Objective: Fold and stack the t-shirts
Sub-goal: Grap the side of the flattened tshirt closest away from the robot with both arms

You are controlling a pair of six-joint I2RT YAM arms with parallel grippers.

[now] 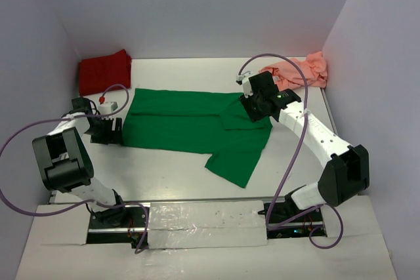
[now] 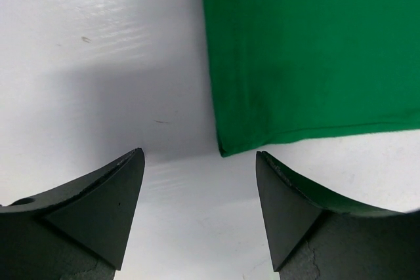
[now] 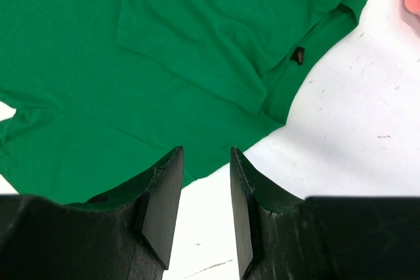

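Between the left fingers [image 2: 98, 208] there's only bare white surface [image 2: 98, 44]. They're spread wide with nothing in them, sitting just off the straight-edged corner of the green t-shirt [image 2: 308, 50].

The right fingers [image 3: 161, 201] have a narrower gap, but they're apart too. White surface shows between them and no cloth is pinched. They're right at the shirt's edge on the opposite end, near a small dark label [image 3: 298, 56] where a flap of fabric is folded over on top.

The green shirt lies mostly flat mid-surface with its long axis running left-right. The straight end points at the left arm, the label end sits by the right arm, and one part juts out toward the near edge.

The dark red t-shirt [image 1: 104, 70] is folded in the back left corner, well apart from the green one. The salmon pink t-shirt [image 1: 298, 71] is crumpled in the back right corner, just behind the right arm.

Pale grey-lilac walls [image 1: 197, 4] box the surface in on three sides, and a strip of silvery tape [image 1: 203, 224] runs along the near edge between the two bases.
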